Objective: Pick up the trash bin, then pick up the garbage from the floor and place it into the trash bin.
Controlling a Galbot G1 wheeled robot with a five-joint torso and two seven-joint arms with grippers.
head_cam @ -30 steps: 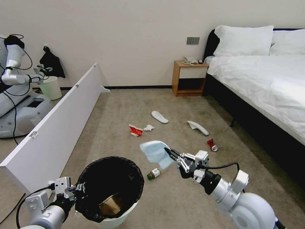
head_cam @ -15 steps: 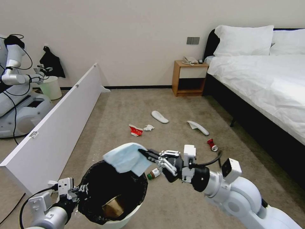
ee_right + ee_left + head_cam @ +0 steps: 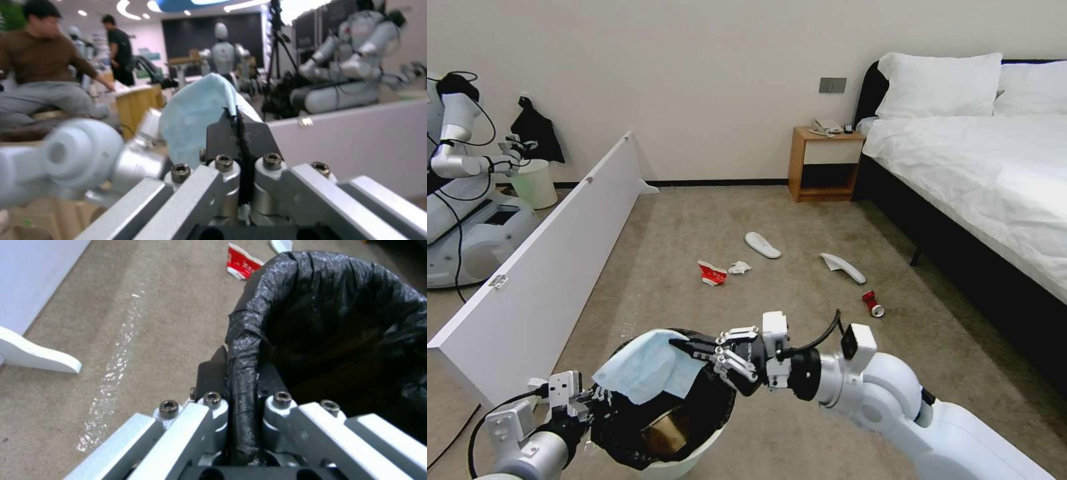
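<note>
Left gripper [image 3: 594, 399] fingers clamped on trash bin [image 3: 684, 445] rim, black liner pinched between them. Right gripper [image 3: 684, 345] fingers closed on blue tissue [image 3: 644, 367], which hangs over bin opening. Brown paper bag [image 3: 662, 430] inside bin. Farther out on carpet: crushed cup [image 3: 712, 273], white tissue [image 3: 738, 268], two slippers [image 3: 762, 245], red can [image 3: 872, 303].

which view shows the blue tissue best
The head view: the blue tissue hangs whole from the right gripper, over the trash bin held by the left gripper. The right wrist view shows the tissue close up, partly behind the shut fingers. In the left wrist view the bin's black liner fills the right part of the picture.
</note>
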